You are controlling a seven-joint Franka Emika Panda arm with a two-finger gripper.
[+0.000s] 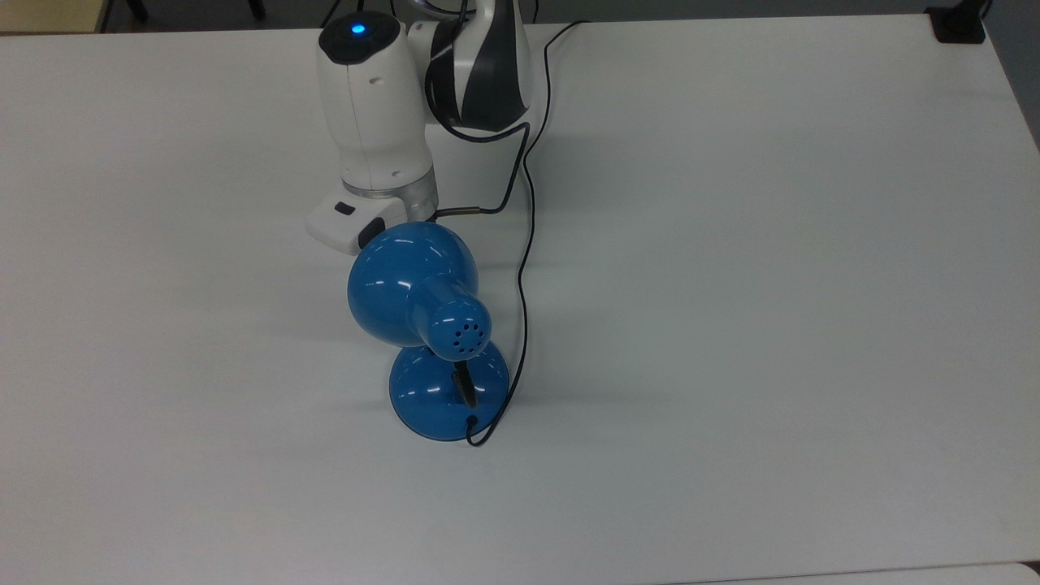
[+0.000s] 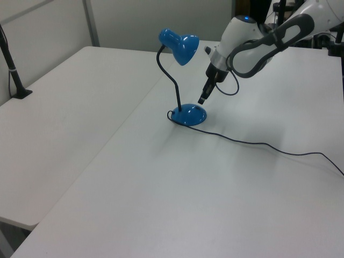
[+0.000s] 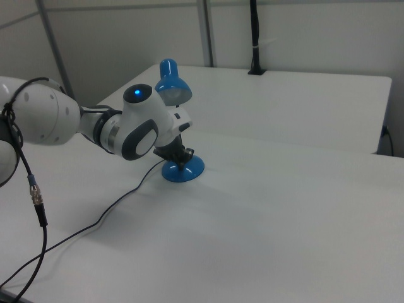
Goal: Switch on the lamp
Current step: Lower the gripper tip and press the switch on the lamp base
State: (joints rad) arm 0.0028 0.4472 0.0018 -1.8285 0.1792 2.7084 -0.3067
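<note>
Standing near the middle of the white table (image 1: 772, 284), the blue desk lamp (image 2: 180, 48) has its shade tilted over its round base (image 2: 189, 114). Just beside the base, on the left view's right, the gripper (image 2: 202, 99) hangs low, tips pointing down; they are shut together. A black cord (image 2: 269, 146) trails away right.

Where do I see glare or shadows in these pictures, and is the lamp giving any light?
Top view: small white highlights sit on the lamp shade, and a soft shadow lies on the table to the top view's left of the base. Left view: a faint shadow under the arm. Right view: the shade's opening looks unlit.
</note>
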